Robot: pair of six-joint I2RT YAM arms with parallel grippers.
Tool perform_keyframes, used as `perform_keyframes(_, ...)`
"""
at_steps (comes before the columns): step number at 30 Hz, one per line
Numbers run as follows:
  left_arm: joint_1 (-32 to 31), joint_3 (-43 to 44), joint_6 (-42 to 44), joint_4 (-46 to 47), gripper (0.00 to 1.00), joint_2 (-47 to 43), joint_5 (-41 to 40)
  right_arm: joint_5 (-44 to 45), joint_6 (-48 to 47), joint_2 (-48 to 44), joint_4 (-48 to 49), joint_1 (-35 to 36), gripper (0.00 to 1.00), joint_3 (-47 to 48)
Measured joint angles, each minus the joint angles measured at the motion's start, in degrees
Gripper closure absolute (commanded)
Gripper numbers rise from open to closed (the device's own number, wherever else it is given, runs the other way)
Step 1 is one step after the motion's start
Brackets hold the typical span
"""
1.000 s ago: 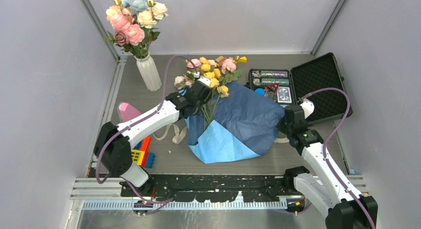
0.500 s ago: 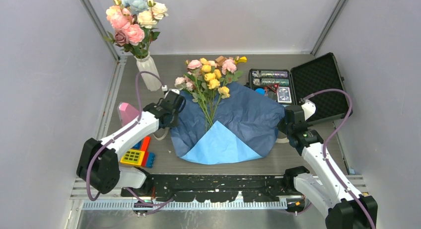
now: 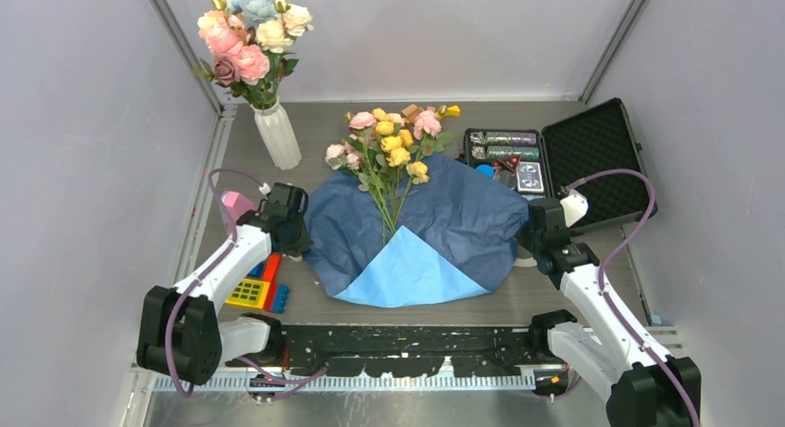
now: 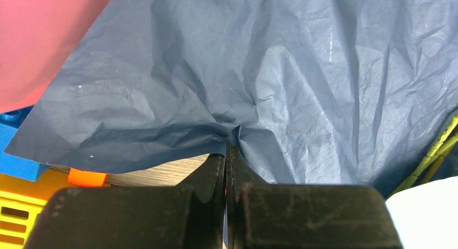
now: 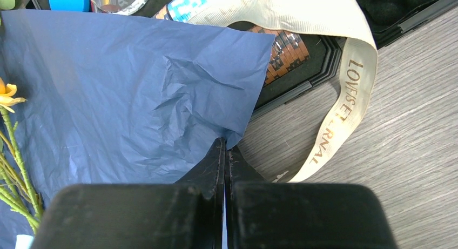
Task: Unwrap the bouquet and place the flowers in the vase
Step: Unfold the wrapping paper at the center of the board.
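The bouquet's paper wrap (image 3: 463, 214) lies spread on the table, dark blue side up, with a light blue flap (image 3: 407, 274) folded over at the front. The flowers (image 3: 389, 144), yellow and pink roses on thin green stems, lie on it with their heads toward the back. My left gripper (image 3: 294, 234) is shut on the wrap's left edge (image 4: 227, 143). My right gripper (image 3: 529, 234) is shut on its right corner (image 5: 237, 135). The white ribbed vase (image 3: 278, 135) stands at the back left, holding bigger pink and white blooms.
An open black case (image 3: 592, 158) with small items sits at the back right, touching the wrap. The cream ribbon (image 5: 345, 92) lies across the case's edge. A pink block (image 3: 236, 205) and coloured toy bricks (image 3: 259, 283) lie beside the left arm.
My left gripper has pulled the wrap's left side out to the left and down, off the flowers, spreading the paper flat. The right gripper has held its corner in place.
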Motion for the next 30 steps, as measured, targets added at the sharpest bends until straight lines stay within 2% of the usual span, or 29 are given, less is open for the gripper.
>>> perform_keyframes(4,1.16,-1.57,-1.07,0.26,0.87,-1.4,1.11,0.33,0.26,0.0,0.46,0.0,0.96,-0.26)
perform_keyframes(6,1.33,-1.73,-1.11,0.15,0.79,-2.27,1.46,0.33,0.24,0.0,0.5,0.0,0.87,-0.26)
perform_keyframes(10,1.33,-1.25,-0.9,-0.24,0.59,-3.63,2.16,0.35,0.02,-0.11,0.63,0.0,0.64,-0.26)
perform_keyframes(11,1.33,-0.61,-0.81,-0.9,0.46,-3.85,2.47,0.39,-0.13,-0.28,0.46,0.0,0.39,-0.26)
perform_keyframes(13,1.33,2.62,-0.2,-2.73,0.38,-4.57,4.02,0.5,-1.4,-2.19,-1.01,0.0,0.28,-0.15)
perform_keyframes(15,1.33,5.09,0.46,-4.31,0.32,-5.11,4.76,0.66,-2.03,-4.85,-2.43,0.0,0.23,0.22)
perform_keyframes(19,1.33,10.23,1.81,-7.45,0.22,-7.89,4.55,0.5,-3.32,-9.84,-4.2,0.0,0.2,2.49)
perform_keyframes(25,1.33,16.7,5.09,-12.94,0.21,-13.38,1.42,-1.33,-5.35,-10.86,-5.77,0.0,0.19,6.62)
perform_keyframes(30,1.33,19.39,6.64,-14.25,0.22,-16.22,2.6,-7.91,-6.73,-8.48,-5.66,0.0,0.19,8.46)
